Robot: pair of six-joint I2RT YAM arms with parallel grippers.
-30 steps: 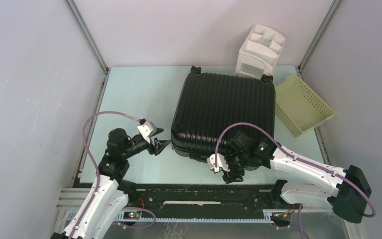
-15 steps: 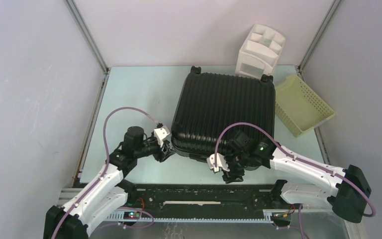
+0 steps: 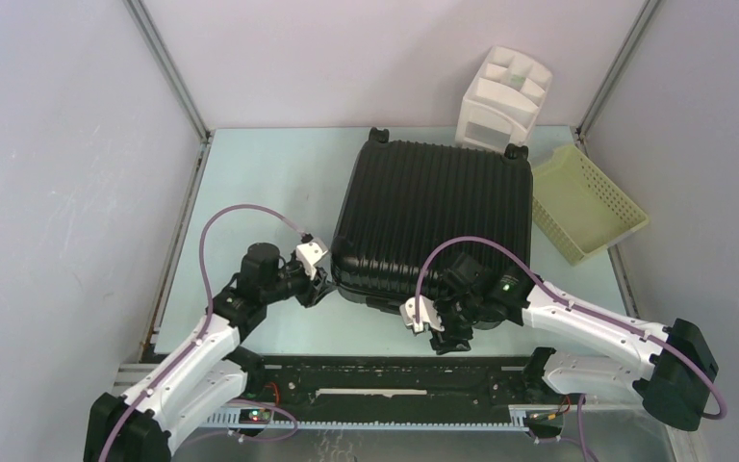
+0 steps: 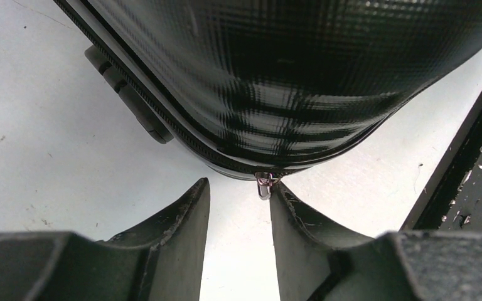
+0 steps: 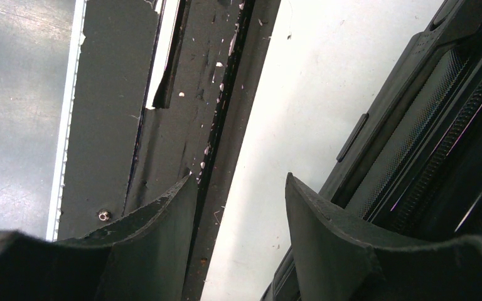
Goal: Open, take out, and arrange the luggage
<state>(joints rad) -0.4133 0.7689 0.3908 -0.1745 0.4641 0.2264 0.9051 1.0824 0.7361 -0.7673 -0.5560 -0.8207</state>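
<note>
The luggage (image 3: 433, 217) lies flat in the middle of the worktop (image 3: 269, 183), closed. It is a broad, round-cornered black hard shell with fine parallel ribs running from 12 to 6 o'clock, and small black wheels (image 3: 378, 135) sit on its 12 o'clock edge. Up close, the shell is glossy with a faint woven grid pattern, and a black zip track runs along the seam around its curved corner. What it holds is hidden.

My left end effector (image 4: 237, 185) sits at the luggage's 8 o'clock corner, its two dark curved fingers apart. A small metal zipper pull (image 4: 263, 186) hangs from the seam right at the tip of one finger. I cannot tell whether they touch, and nothing is pinched.

My right end effector (image 5: 241, 179) is at the luggage's 6 o'clock edge with its fingers spread over bare worktop, gripping nothing. The scuffed black base rail (image 5: 182, 94) lies on one side of it and the luggage's grooved side on the other.

At the luggage's 1 o'clock stands a white plastic drawer organizer (image 3: 503, 96), boxy with open top compartments whose contents are too small to make out. At 3 o'clock lies a pale yellow perforated basket (image 3: 587, 202), a shallow rectangle showing only its mesh floor.
</note>
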